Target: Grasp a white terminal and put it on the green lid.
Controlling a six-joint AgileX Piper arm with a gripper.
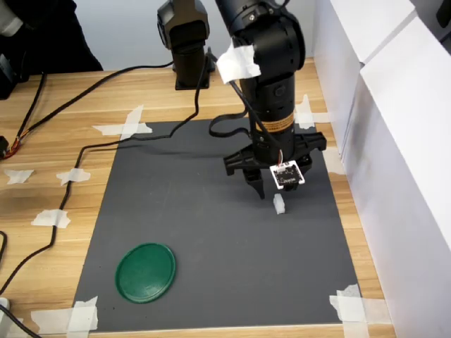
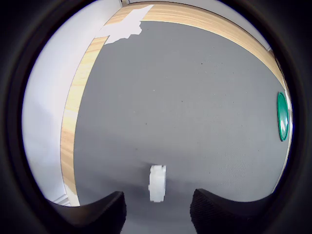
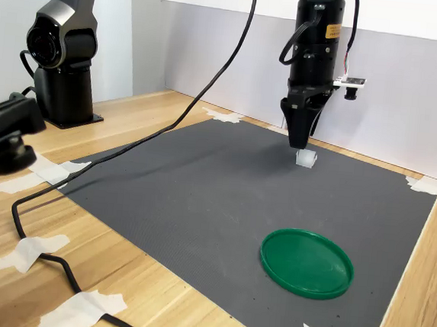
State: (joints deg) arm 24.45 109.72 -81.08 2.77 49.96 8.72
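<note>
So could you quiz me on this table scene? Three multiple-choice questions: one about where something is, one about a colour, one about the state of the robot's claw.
1. Where is the white terminal?
A. on the green lid
B. on the grey mat, under the gripper
C. on the bare wood

2. What colour is the lid?
A. red
B. yellow
C. dark green

3. What is the gripper doing?
A. open, with the terminal below its fingers, on the mat
B. shut and carrying the terminal over the lid
C. resting on the lid

Answers:
1 B: both exterior views show the terminal on the grey mat, far from the lid.
2 C: the disc is dark green in every view.
3 A: the wrist view shows the two fingers apart and the terminal on the mat below them.
</note>
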